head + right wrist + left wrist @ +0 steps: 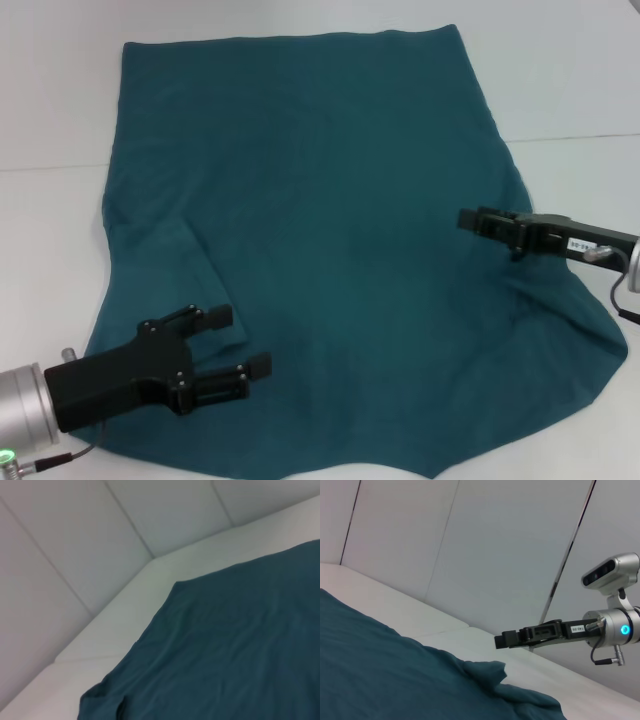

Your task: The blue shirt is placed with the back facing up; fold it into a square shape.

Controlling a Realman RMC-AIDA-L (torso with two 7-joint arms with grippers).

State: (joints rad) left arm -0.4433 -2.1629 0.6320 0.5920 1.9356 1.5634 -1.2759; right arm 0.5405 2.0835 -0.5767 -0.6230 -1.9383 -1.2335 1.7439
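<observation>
- Left tool [232,343] in the head view sits at about 7 o'clock, low over the near left part of the blue shirt [330,230], its two fingers spread wide with nothing between them. Right tool [478,222] reaches in from 3 o'clock above the shirt's right edge; it is seen edge-on here, so I cannot tell how far it is open, and it seems to hold nothing.
- The shirt lies spread plain side up over most of the white surface [570,80], its straight edge at 12 o'clock. At the left, near 8 o'clock, a strip already looks turned inward; the right side bulges out toward 4 o'clock.
- Judging from this, a side fold is the step in hand. It would go best if each tool pinched only the outer edge, lifted just enough to clear the cloth beneath, and carried it inward parallel to the centre line, so both sides match.
- Left wrist view: the shirt [385,675] fills the lower part, bunched into a small ridge at its far edge. Beyond it, the right tool [501,640] hangs above the surface [380,600], apart from the cloth. The left tool itself does not appear.
- Right wrist view: only the shirt [235,645] and the pale surface [115,630] show, with a rumpled corner at 7 o'clock; no fingers are visible.
- The shirt's near edge is just in view at 6 o'clock in the head view.
</observation>
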